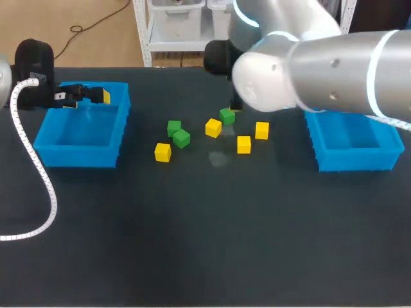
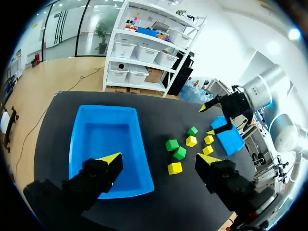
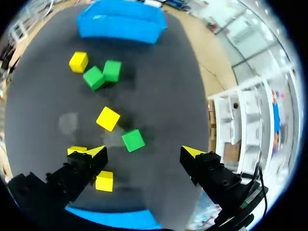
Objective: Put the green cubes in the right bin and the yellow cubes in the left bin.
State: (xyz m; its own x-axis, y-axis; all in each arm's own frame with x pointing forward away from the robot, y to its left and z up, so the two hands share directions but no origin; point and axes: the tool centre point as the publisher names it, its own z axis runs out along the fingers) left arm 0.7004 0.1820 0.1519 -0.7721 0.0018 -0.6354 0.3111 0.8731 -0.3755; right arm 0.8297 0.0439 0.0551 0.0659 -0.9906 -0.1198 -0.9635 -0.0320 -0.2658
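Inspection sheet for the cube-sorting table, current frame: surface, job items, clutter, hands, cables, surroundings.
Surface: dark table, faint pale smudge near the middle.
Job's things: four yellow cubes and three green cubes loose on the table between the bins; left bin and right bin show no cubes inside.
Clutter: nothing seen.
Hands: left hand open, empty, over the left bin's far edge; right hand open, empty, above one green cube.
Cables: white coiled cable hangs from the left arm over the table's left part.
Surroundings: nothing seen reaching over the table.
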